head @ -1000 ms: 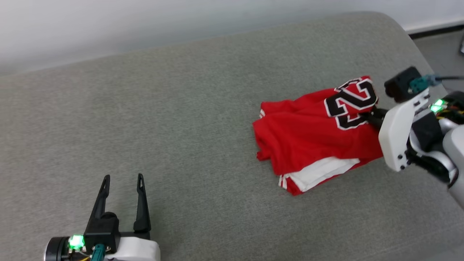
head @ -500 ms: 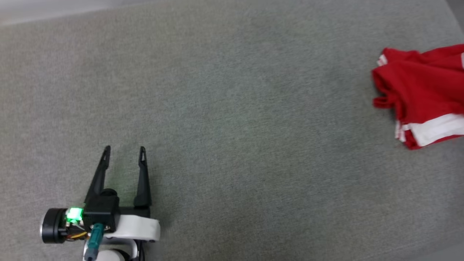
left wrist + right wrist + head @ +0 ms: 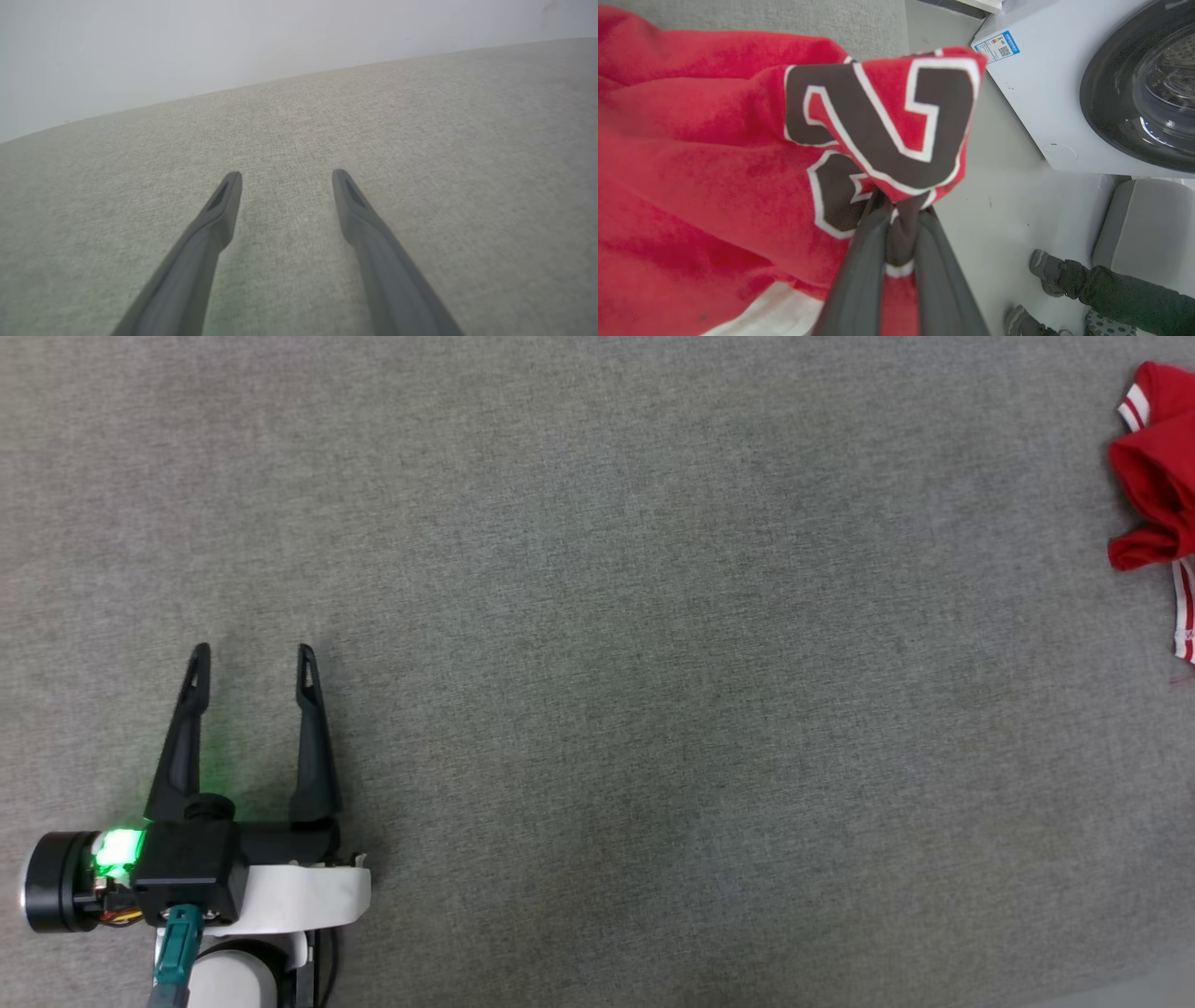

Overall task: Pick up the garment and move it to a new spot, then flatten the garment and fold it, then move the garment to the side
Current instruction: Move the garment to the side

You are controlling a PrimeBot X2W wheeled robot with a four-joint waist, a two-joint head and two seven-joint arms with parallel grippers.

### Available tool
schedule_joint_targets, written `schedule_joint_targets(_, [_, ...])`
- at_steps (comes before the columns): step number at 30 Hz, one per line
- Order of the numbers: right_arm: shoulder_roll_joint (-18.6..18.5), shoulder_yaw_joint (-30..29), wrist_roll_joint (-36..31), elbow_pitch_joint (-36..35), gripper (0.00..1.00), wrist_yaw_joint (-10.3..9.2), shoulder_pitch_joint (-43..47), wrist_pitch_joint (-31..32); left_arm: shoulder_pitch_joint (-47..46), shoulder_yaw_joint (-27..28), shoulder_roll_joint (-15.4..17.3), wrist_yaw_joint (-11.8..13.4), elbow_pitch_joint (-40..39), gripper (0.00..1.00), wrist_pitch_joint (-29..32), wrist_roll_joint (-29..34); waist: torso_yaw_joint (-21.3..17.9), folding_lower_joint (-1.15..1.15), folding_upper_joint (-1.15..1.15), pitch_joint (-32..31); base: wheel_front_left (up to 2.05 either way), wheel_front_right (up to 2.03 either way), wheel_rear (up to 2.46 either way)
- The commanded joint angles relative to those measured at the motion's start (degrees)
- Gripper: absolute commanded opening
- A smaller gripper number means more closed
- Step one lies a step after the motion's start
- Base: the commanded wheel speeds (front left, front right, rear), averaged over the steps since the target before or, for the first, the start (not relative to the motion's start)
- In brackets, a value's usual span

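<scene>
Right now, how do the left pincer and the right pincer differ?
The left pincer stands open with its fingers spread apart, while the right pincer is shut. The left pincer holds nothing, with only bare grey cushion between its fingers; the right pincer clamps a bunched fold of the garment. Both have two long dark fingers.

Left gripper [image 3: 252, 653] sits at 8 o'clock in the head view, its 2 fingers spread wide, pointing to 12. Right gripper [image 3: 901, 219] is clamped on the garment [image 3: 714, 154]
</scene>
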Motion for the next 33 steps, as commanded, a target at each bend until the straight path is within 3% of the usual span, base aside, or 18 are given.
schedule_joint_targets(1, [0.8, -0.4, -0.8, 0.8, 0.00, -0.09, -0.9, 0.2, -0.7, 0.1, 0.2, 0.4, -0.4, 1.00, -0.1, 0.2, -0.3, -0.01, 0.00, 0.3, 0.00, 0.00, 0.00])
schedule_joint_targets(3, [2.2, -1.9, -1.6, 1.9, 1.00, -0.09, -1.6, -1.4, -0.4, 0.1, 0.1, 0.8, -1.0, 1.00, -0.1, 0.2, -0.5, -0.01, 0.00, -0.3, 0.00, 0.00, 0.00])
schedule_joint_targets(10, [3.0, -2.3, -6.2, 2.0, 1.00, -0.09, 1.7, -8.7, 1.6, -1.0, -1.7, 2.0, -0.2, 1.00, -0.1, -0.6, 0.8, -0.01, 0.00, -6.5, 0.00, 0.00, 0.00])
schedule_joint_targets(18, [5.1, -8.4, -12.7, -5.0, 1.00, -0.09, 6.7, -28.1, 5.6, -2.2, -3.2, 2.6, 0.6, 1.00, -0.1, -1.1, 1.1, -0.01, 0.00, -15.5, 0.00, 0.00, 0.00])
schedule_joint_targets(23, [10.0, -15.5, -16.2, -11.2, 1.00, -0.09, 12.5, -34.9, 8.4, -2.1, -3.7, 3.3, 1.3, 1.00, -0.1, -1.5, 2.5, -0.01, 0.00, -20.0, 0.00, 0.00, 0.00])
schedule_joint_targets(33, [23.3, -27.5, -20.9, -36.2, 1.00, -0.08, 33.1, -36.2, 13.1, -2.2, -4.8, 3.7, 3.7, 1.00, -0.1, -2.1, 6.5, -0.01, 0.00, -26.8, 0.00, 0.00, 0.00])
